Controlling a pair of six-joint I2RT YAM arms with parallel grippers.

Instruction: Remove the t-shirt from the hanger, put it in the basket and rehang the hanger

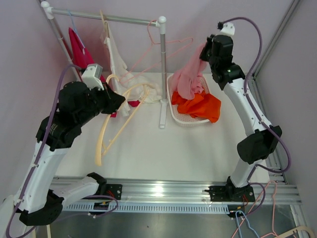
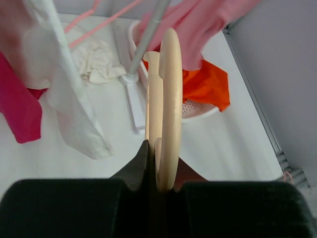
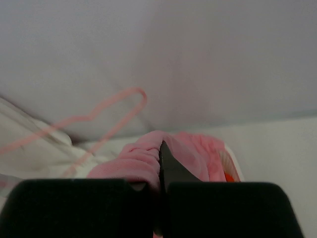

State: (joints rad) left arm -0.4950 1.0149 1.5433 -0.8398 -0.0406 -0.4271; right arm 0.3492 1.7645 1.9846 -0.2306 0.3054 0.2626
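Note:
My left gripper [image 1: 118, 100] is shut on a cream hanger [image 1: 115, 128] that hangs free, its long arm sloping down toward the table; in the left wrist view the hanger [image 2: 168, 99] stands straight up between the jaws. My right gripper [image 1: 204, 53] is shut on a pink t-shirt [image 1: 189, 78] and holds it up over the white basket [image 1: 179, 115]; the shirt's lower end drapes into the basket. In the right wrist view the pink t-shirt [image 3: 143, 161] bunches around the fingers.
An orange garment [image 1: 199, 105] lies in the basket. A white rack [image 1: 162, 74] carries a magenta garment [image 1: 81, 52], a cream garment [image 1: 116, 59] and an empty pink hanger [image 1: 166, 45]. A cream cloth [image 1: 148, 91] lies by the rack's post.

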